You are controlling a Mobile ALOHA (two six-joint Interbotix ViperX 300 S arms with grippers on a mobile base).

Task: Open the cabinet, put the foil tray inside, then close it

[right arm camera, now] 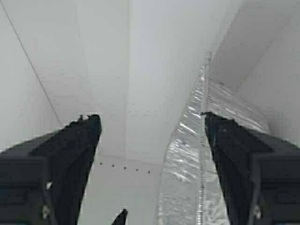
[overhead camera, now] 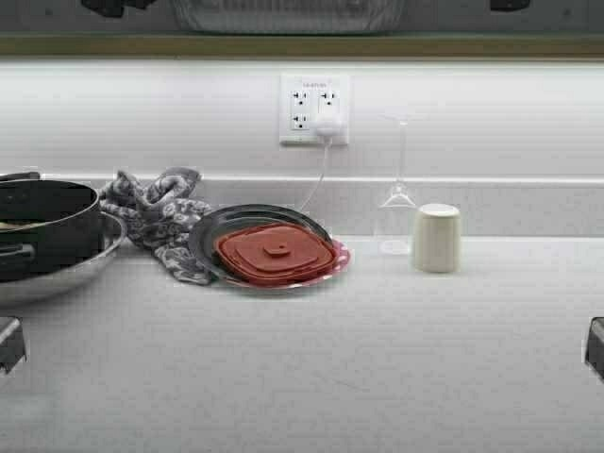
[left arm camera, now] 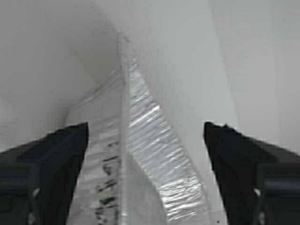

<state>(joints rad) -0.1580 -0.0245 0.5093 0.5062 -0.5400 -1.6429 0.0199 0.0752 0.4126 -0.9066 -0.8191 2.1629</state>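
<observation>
The foil tray (overhead camera: 288, 14) sits on the cabinet's bottom shelf (overhead camera: 302, 44) at the top edge of the high view; the cabinet doors are out of view. Both grippers are raised to the cabinet, the left (overhead camera: 113, 6) and the right (overhead camera: 510, 4) at either end of the tray. In the left wrist view my left gripper (left arm camera: 145, 129) is open, with the tray's rolled rim and ribbed side (left arm camera: 150, 140) between its fingers, not gripped. In the right wrist view my right gripper (right arm camera: 152, 119) is open, with the tray's side (right arm camera: 187, 154) just inside one finger, against the white cabinet interior.
On the counter below stand a black pot in a steel bowl (overhead camera: 42, 231), a grey cloth (overhead camera: 156, 217), a dark plate with a red lid (overhead camera: 274, 253), a wine glass (overhead camera: 398, 203) and a cream cup (overhead camera: 437, 238). A wall outlet (overhead camera: 314, 109) has a cord plugged in.
</observation>
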